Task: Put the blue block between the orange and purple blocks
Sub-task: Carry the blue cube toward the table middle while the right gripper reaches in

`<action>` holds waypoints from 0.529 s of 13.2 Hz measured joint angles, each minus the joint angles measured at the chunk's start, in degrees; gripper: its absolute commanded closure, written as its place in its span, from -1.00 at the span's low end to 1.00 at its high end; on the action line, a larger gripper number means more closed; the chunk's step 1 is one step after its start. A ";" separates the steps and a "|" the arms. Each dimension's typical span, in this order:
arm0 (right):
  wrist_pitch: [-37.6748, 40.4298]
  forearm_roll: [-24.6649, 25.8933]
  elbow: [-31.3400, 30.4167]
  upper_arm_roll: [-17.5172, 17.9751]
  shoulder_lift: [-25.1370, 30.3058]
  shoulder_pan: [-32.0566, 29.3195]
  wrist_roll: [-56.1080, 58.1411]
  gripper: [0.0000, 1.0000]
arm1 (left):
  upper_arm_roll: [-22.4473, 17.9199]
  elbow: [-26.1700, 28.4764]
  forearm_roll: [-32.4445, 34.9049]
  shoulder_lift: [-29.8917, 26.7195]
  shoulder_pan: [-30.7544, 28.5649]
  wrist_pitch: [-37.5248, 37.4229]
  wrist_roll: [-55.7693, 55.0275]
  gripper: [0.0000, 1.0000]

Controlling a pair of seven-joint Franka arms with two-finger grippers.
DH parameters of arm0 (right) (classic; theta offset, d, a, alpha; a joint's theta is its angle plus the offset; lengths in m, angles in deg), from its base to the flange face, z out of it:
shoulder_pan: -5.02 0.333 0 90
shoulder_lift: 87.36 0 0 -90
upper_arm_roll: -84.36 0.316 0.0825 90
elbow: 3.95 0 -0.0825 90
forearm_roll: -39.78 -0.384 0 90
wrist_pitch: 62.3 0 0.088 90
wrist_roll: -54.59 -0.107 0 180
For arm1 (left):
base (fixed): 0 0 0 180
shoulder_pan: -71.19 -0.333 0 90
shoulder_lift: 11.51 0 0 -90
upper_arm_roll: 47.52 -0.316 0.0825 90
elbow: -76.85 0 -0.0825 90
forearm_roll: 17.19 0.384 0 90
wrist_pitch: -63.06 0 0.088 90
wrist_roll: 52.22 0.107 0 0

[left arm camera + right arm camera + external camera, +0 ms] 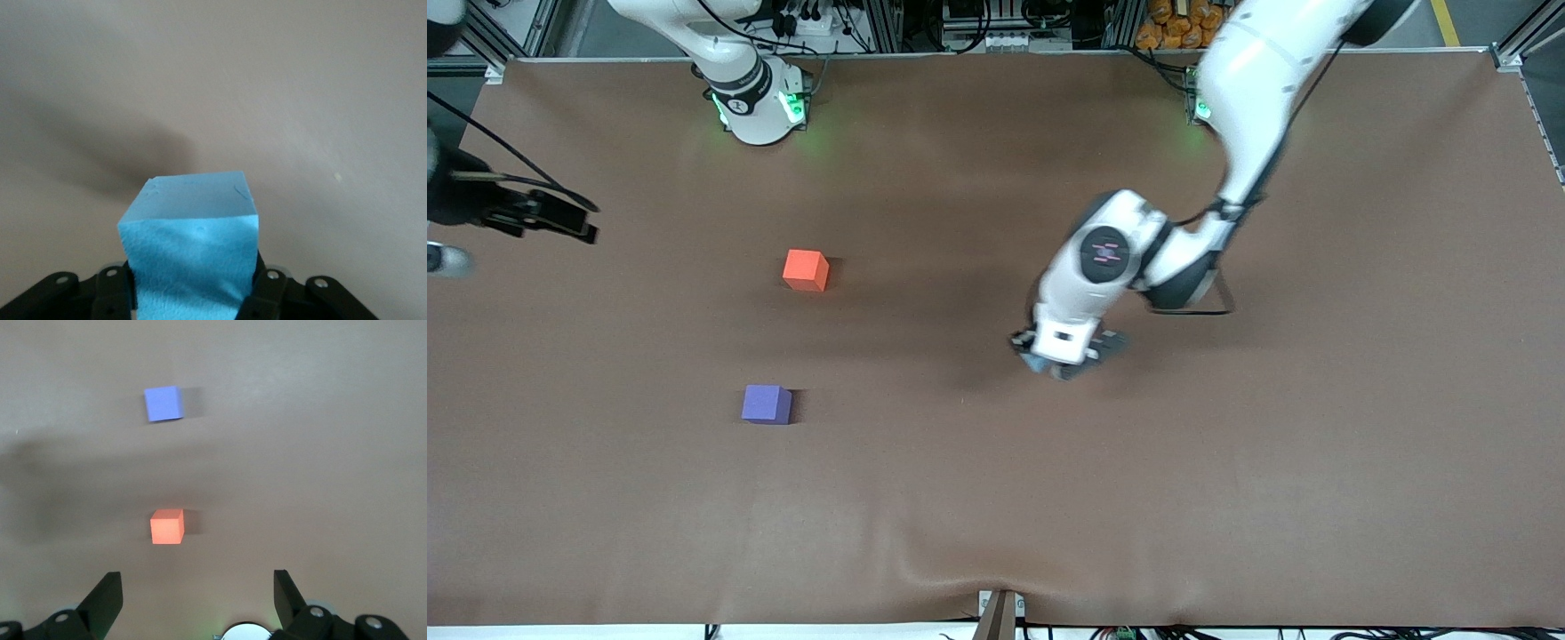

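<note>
The blue block point(190, 233) sits between the fingers of my left gripper point(193, 293), which is shut on its two sides. In the front view the left gripper point(1063, 358) points down over the middle of the table, and only a corner of the blue block point(1035, 363) shows under the hand. The block is held clear of the cloth. The orange block point(805, 269) and the purple block point(766, 404) lie toward the right arm's end, the purple one nearer the front camera. My right gripper point(197, 590) hangs open and empty high above them, with the orange block point(167, 526) and purple block point(163, 403) in its view.
A brown cloth point(1227, 498) covers the whole table and wrinkles at its front edge. The right arm's base point(758, 102) stands at the back edge. The right arm's dark hand point(560, 218) shows at that end of the table.
</note>
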 measured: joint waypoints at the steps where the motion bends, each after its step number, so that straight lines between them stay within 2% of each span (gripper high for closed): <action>1: -0.20 0.00 0.03 0.07 -0.58 1.44 -0.02 -1.00 | -0.09 -3.09 0.00 2.43 2.27 -0.07 -4.23 0.36; 4: -2.25 0.00 1.18 0.17 -2.25 4.31 -0.10 -1.00 | -1.46 -9.20 0.00 6.92 7.94 -0.33 -15.14 0.36; 7: -3.93 0.03 1.86 0.21 -3.71 6.93 -0.47 -1.00 | -3.71 -11.24 0.00 8.49 12.51 -0.46 -24.07 0.31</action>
